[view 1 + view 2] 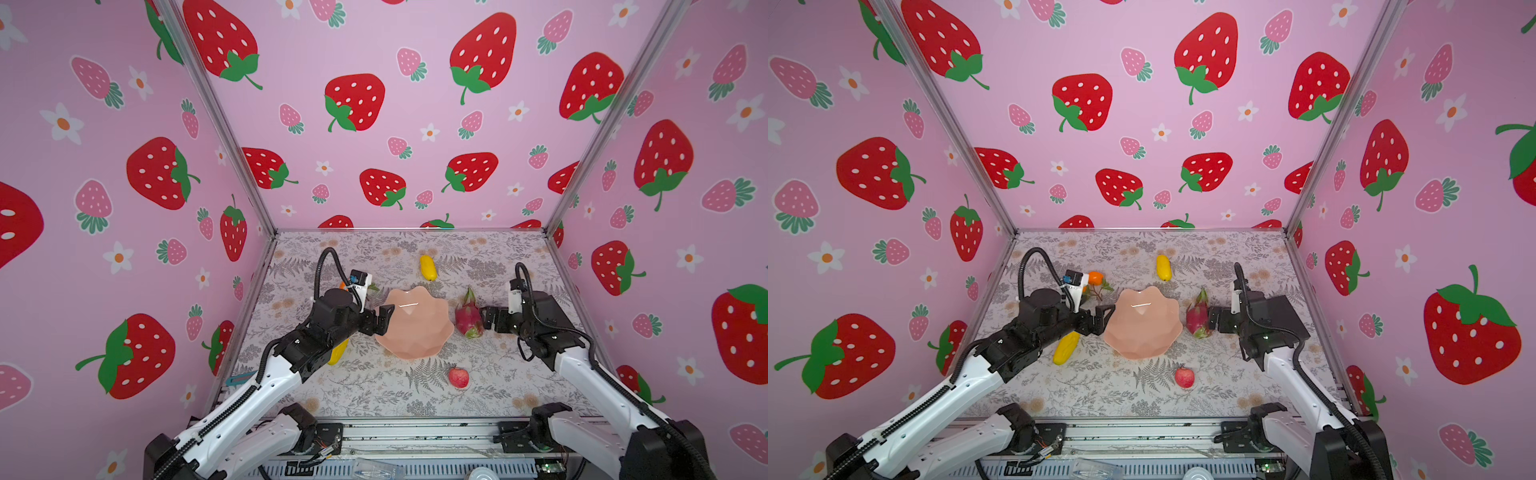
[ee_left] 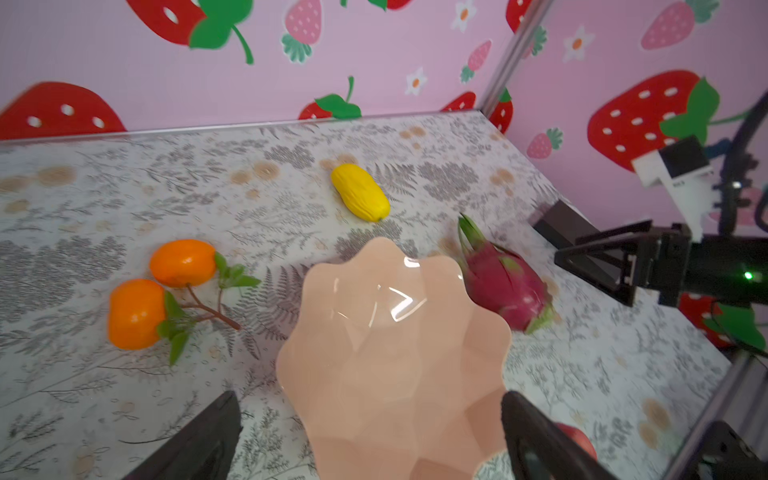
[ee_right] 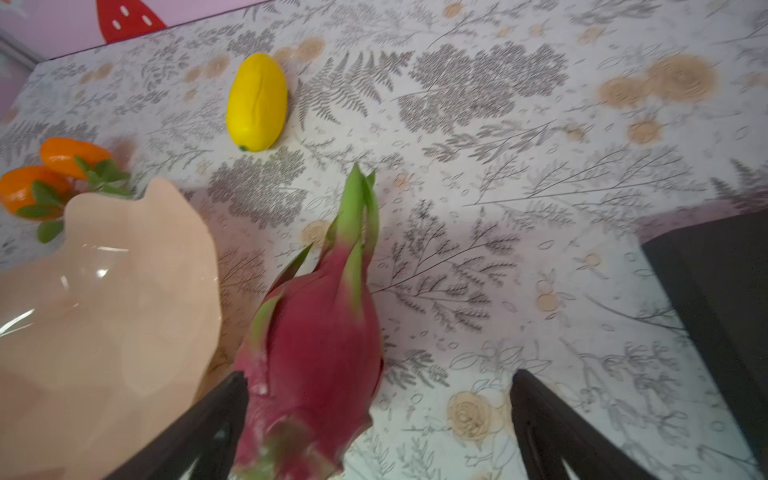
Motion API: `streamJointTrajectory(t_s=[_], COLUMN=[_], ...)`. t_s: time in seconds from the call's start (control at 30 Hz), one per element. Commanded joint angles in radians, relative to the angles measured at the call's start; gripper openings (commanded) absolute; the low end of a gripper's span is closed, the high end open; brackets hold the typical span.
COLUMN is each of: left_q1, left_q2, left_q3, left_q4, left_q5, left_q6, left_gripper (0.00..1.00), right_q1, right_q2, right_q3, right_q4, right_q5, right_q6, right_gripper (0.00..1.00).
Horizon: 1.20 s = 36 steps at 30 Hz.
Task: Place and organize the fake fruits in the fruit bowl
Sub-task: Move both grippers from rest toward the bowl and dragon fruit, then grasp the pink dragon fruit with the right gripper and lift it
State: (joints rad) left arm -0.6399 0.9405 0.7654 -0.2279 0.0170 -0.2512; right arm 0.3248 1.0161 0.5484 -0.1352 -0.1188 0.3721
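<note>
The empty salmon-pink fruit bowl [image 1: 415,332] [image 1: 1142,336] [image 2: 395,353] [image 3: 104,311] sits mid-table. My left gripper [image 1: 384,321] [image 1: 1102,318] [image 2: 370,399] is open above the bowl's left rim. My right gripper [image 1: 488,319] [image 1: 1213,318] [image 3: 380,377] is open beside the magenta dragon fruit [image 1: 468,318] [image 1: 1198,318] [image 2: 503,286] [image 3: 320,345]. One yellow fruit [image 1: 428,267] [image 1: 1163,267] [image 2: 360,192] [image 3: 257,102] lies behind the bowl. Another yellow fruit [image 1: 338,352] [image 1: 1066,348] lies under the left arm. The joined oranges [image 1: 1095,277] [image 2: 183,262] [image 3: 62,156] lie back left. The apple [image 1: 458,377] [image 1: 1184,377] sits front right.
Pink strawberry-print walls with metal corner posts [image 1: 232,137] [image 1: 598,137] close in the floral table on three sides. A metal rail [image 1: 415,432] runs along the front edge. A small teal object [image 1: 239,379] lies at the front left corner.
</note>
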Motion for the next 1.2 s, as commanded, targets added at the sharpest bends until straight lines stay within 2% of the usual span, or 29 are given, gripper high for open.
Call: streamJointTrajectory(t_s=[0.0,0.23,0.57,0.87,0.97,1.07,1.17], left_q1=[-0.059,-0.094,-0.109,-0.11,-0.11,-0.108,-0.091], left_q2=[0.014,0.038,0.057,0.038,0.015,0.0,0.009], left_q3=[-0.022,-0.05,-0.065,-0.052,-0.023,0.011,0.06], left_q4=[-0.045,0.027,0.04,0.018,-0.057,-0.141,-0.232], left_q5=[0.029,0.003,-0.052,-0.123,-0.219,-0.334,-0.369], left_q6=[0.003,-0.019,-0.023,-0.036,-0.051,-0.052,-0.042], left_gripper=[0.99,0.99,0.99,0.99,0.99,0.99,0.99], right_q1=[0.046,0.082,0.103,0.103,0.118,0.183,0.256], right_q2=[0.009,0.149,0.278,0.287,0.229,0.192,0.201], right_q3=[0.022,0.056,0.079,0.119,0.151,0.208,0.256], right_q4=[-0.055,0.013,0.053,0.022,0.017,0.019,0.053], right_q5=[-0.053,-0.089,-0.048,-0.003,-0.006,0.01,-0.037], right_q6=[0.029,0.012,0.007,-0.009,-0.026,-0.044,-0.028], right_gripper=[0.99,0.99,0.99,0.7,0.66,0.66,0.66])
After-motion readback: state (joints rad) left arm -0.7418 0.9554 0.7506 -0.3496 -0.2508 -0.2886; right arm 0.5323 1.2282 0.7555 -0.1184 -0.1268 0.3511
